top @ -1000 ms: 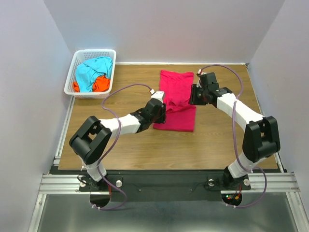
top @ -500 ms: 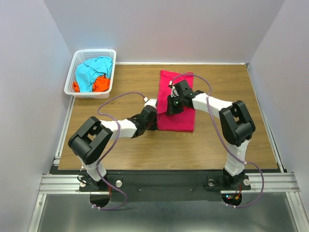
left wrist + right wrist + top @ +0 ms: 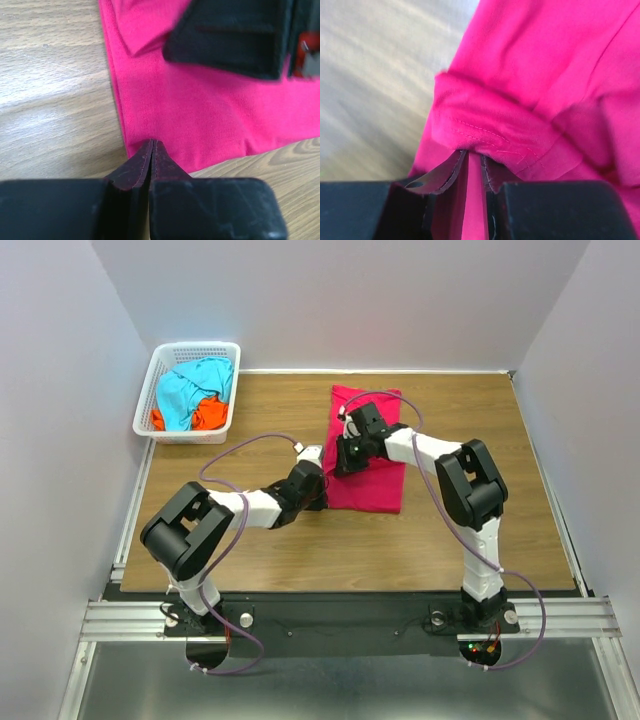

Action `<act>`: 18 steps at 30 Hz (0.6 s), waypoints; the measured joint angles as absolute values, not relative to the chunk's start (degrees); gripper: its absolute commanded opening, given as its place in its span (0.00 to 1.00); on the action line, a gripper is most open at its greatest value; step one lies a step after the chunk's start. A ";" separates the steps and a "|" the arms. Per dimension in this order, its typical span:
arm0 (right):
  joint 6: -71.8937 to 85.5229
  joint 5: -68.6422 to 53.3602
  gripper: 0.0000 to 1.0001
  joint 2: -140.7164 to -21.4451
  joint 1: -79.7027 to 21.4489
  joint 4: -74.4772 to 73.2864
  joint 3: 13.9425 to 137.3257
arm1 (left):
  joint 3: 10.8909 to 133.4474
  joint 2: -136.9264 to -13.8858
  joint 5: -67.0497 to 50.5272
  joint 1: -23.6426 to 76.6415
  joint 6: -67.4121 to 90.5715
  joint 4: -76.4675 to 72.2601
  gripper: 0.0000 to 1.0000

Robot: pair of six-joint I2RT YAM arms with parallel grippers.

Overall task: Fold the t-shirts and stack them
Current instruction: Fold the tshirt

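You've got both arms on the crimson-pink t-shirt [image 3: 381,490], which lies on the worktop [image 3: 450,530] well right of the white basket [image 3: 147,402]. Left gripper [image 3: 152,145]: fingers together, pinching its hem corner. Right gripper [image 3: 470,156]: fingers clamped on a stitched fold. Turquoise-blue t-shirt [image 3: 185,390] and orange t-shirt [image 3: 210,416] sit in the basket.

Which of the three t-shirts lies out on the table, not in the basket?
The crimson-pink t-shirt: it lies flat on the wooden table, while the turquoise t-shirt and the orange t-shirt are crumpled together inside the white basket.
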State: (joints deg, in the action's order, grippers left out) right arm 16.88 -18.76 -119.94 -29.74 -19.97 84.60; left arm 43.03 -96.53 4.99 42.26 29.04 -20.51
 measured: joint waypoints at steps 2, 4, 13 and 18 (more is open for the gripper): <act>16.32 -15.86 0.21 -120.92 -29.71 -20.08 86.67 | 42.70 -96.47 4.91 42.26 29.15 -21.06 0.04; 15.66 -12.78 0.22 -122.13 -29.71 -20.12 89.25 | 42.19 -96.20 4.73 42.26 29.39 -21.50 0.04; 12.80 0.67 0.29 -125.93 -26.87 -19.42 102.89 | 40.84 -94.87 4.10 42.28 29.85 -21.45 0.04; 12.36 2.31 0.34 -122.63 -25.47 -18.87 100.55 | 40.73 -93.27 4.32 42.28 29.82 -18.55 0.08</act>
State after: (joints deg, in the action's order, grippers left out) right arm 12.36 2.31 -122.63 -25.47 -18.87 100.55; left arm 40.73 -93.27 4.32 42.28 29.82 -18.55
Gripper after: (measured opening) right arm 0.306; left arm 0.069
